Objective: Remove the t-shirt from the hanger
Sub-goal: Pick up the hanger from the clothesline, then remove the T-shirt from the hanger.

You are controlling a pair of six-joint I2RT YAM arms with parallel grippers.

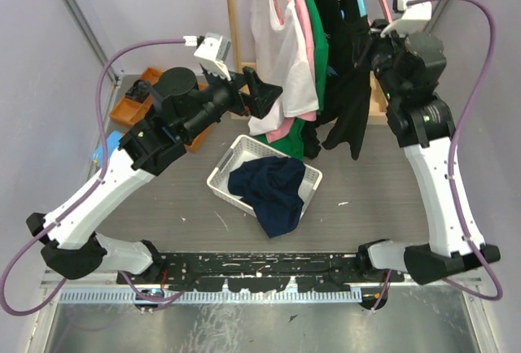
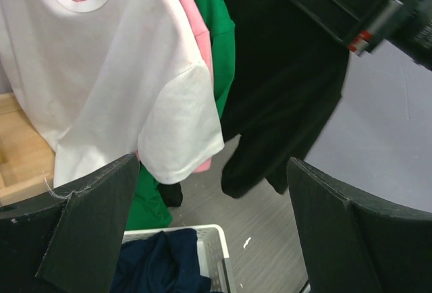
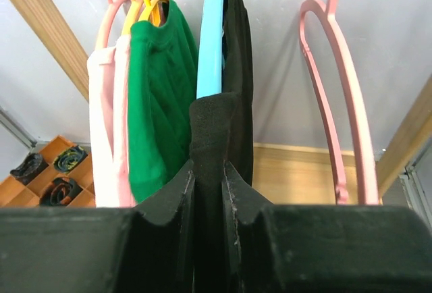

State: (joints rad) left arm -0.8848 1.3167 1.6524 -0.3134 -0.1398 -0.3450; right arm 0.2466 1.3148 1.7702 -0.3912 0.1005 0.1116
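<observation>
The black t-shirt (image 1: 346,60) is seen hanging on a light blue hanger (image 3: 210,36) at the back of the desk (image 1: 366,198), at the right end of a row of hung garments, and it has not been taken off. The right fingers (image 3: 183,195) are drawn almost together, and a fold of the black t-shirt is pinched between them just below the blue hanger. Beside it to the right, an empty pink hanger (image 3: 337,84) is suspended, apart from the cloth. To the left of the black garment a green t-shirt (image 3: 158,97), a pink t-shirt (image 2: 196,30) and a white t-shirt (image 2: 101,84) are hung closely against one another on their own hangers. The left fingers (image 1: 262,93) are spread as wide as they go and nothing is held by them; they are raised above the desk and pointed toward the lower sleeve of the white t-shirt, near it but not touching it. A white basket (image 1: 232,154) is set on the desk in front of the hung clothes, and a dark navy garment (image 1: 273,190) is draped in it and spills over its near rim. An orange tray (image 1: 130,109) with compartments is placed at the far left of the desk
</observation>
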